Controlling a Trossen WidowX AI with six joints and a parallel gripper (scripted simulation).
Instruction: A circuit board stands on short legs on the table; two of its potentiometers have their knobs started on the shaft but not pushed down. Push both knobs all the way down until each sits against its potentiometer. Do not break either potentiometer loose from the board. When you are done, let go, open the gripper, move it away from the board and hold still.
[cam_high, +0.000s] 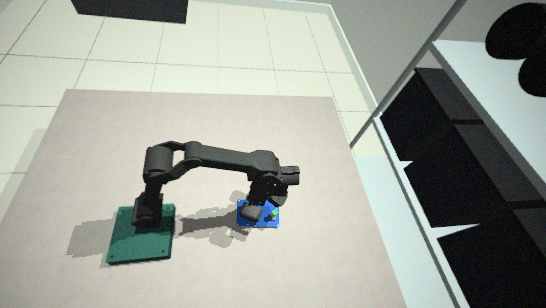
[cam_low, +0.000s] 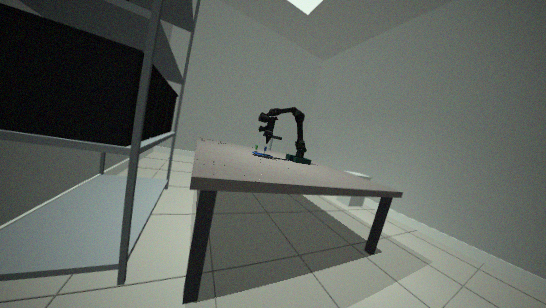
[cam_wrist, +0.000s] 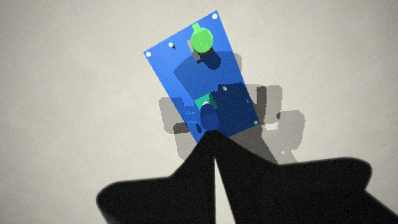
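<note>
The blue circuit board (cam_high: 265, 224) (cam_low: 262, 155) (cam_wrist: 165, 62) stands on the table. A bright green knob (cam_high: 274, 213) (cam_low: 256, 147) (cam_wrist: 202, 40) is on the grey potentiometer (cam_wrist: 194, 52) near the board's far end. A dark blue knob (cam_low: 265, 149) (cam_wrist: 209, 118) stands by the teal potentiometer (cam_wrist: 201, 101), in the gripper's shadow; the arm hides it in the top view. My gripper (cam_low: 267, 143) (cam_wrist: 211, 135) is shut with nothing between its fingertips. It points down just above the blue knob; whether it touches is unclear. How far down each knob sits cannot be told.
The arm's green base plate (cam_high: 140, 245) (cam_low: 294, 158) lies on the table (cam_high: 300, 270) (cam_low: 295, 184), to the left of the board in the top view. A metal shelf rack (cam_high: 372, 126) (cam_low: 142, 100) stands beside the table.
</note>
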